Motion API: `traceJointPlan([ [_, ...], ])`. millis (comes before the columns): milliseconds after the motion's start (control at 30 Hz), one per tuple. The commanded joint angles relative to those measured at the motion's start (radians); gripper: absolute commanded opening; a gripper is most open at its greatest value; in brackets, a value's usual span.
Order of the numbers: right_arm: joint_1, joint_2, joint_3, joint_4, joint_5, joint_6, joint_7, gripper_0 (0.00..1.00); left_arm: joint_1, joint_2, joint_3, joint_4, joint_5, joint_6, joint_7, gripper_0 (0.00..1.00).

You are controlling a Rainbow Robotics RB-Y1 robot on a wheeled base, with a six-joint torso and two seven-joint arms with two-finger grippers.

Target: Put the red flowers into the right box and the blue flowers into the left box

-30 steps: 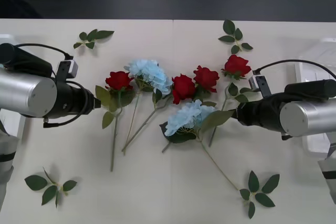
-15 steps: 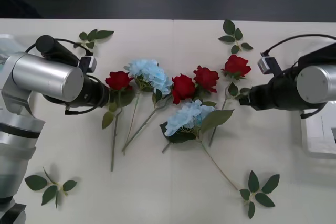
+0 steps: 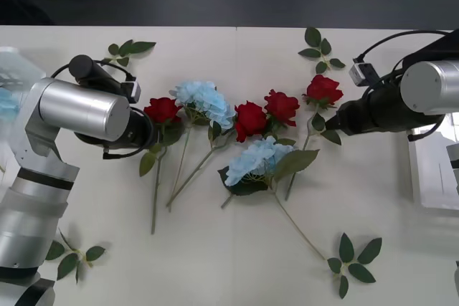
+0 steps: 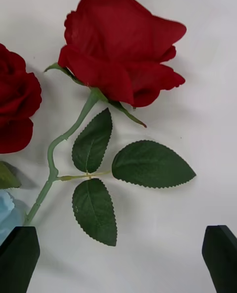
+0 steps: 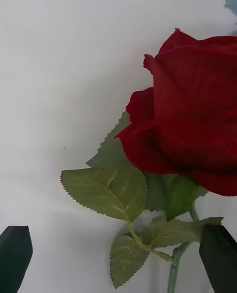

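Red flowers [image 3: 250, 120] & blue flowers [image 3: 205, 100] mid-table, betw left hand [image 3: 147, 134] & right hand [image 3: 337, 121].

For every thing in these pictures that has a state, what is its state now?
left gripper: open, at the leftmost red rose, holding nothing.
right gripper: open, at the rightmost red rose, holding nothing.
red flowers: four, lying on the table, none boxed.
blue flowers: two lying on the table.
right box: at the right edge, no flower seen inside.

Four red flowers [image 3: 249, 119], three blue flowers [image 3: 206, 100], four leaf sprigs [image 3: 321, 51], two boxes [image 3: 434, 174]
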Motion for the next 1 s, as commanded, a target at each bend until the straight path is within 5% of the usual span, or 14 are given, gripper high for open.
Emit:
traceJointPlan([
  [33, 0.000, -0.026, 0.022, 0.033, -0.010, -0.035, 0.033, 0.98, -0.020, -0.025, 0.002, 0.010, -0.028, -0.016, -0.003, 1.00],
  [800, -0.103, 0.041, 0.063, 0.243, -0.040, -0.223, 0.052, 0.97, -0.028, -0.132, -0.082, 0.099, -0.181, -0.085, -0.015, 1.00],
  [833, -0.103, 0.041, 0.063, 0.242, -0.050, -0.223, 0.051, 0.98, -0.028, -0.134, -0.082, 0.099, -0.179, -0.085, -0.015, 0.89],
  [900, -0.103, 0.041, 0.065, 0.242, -0.068, -0.223, 0.045, 0.97, -0.028, -0.134, -0.081, 0.099, -0.179, -0.085, -0.015, 0.48],
  [933, -0.103, 0.040, 0.065, 0.242, -0.079, -0.223, 0.043, 0.98, -0.028, -0.134, -0.081, 0.099, -0.178, -0.087, -0.015, 0.15],
  [1000, -0.103, 0.040, 0.074, 0.242, -0.091, -0.223, 0.034, 0.98, -0.028, -0.134, -0.081, 0.100, -0.178, -0.085, -0.018, 0.01],
])
